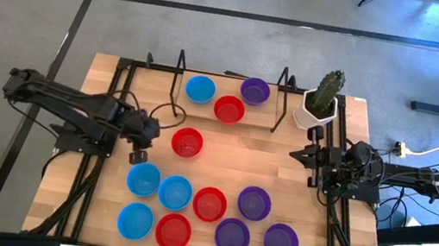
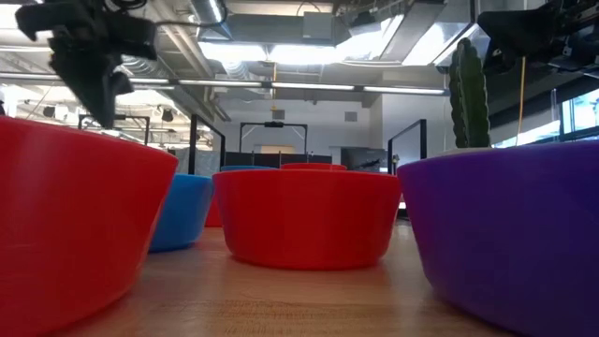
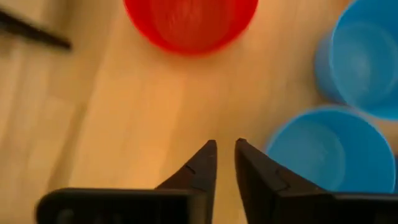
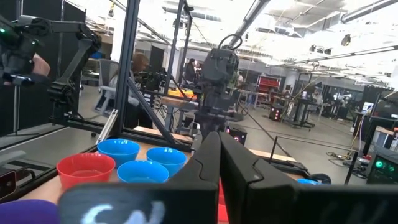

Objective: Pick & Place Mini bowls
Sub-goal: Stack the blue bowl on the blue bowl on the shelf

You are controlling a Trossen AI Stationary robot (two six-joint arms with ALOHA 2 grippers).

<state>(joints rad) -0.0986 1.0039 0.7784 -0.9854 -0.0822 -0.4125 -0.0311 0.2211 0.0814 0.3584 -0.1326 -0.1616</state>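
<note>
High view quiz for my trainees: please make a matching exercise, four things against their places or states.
Things:
1. lone red bowl
2. cactus pot
3. right tool
4. far blue bowl

Places or states:
A. far right corner of the table
B. shut, holding nothing
C. table middle, beside the left tool
D. far row, left of a red and a purple bowl

Pairs: 1-C, 2-A, 3-B, 4-D

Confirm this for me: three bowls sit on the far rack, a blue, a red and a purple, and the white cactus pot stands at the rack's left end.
Wrong on one count: the white cactus pot stands at the rack's right end, not its left, as the high view shows. The rest holds: the blue bowl, red bowl and purple bowl sit on the far rack.
</note>
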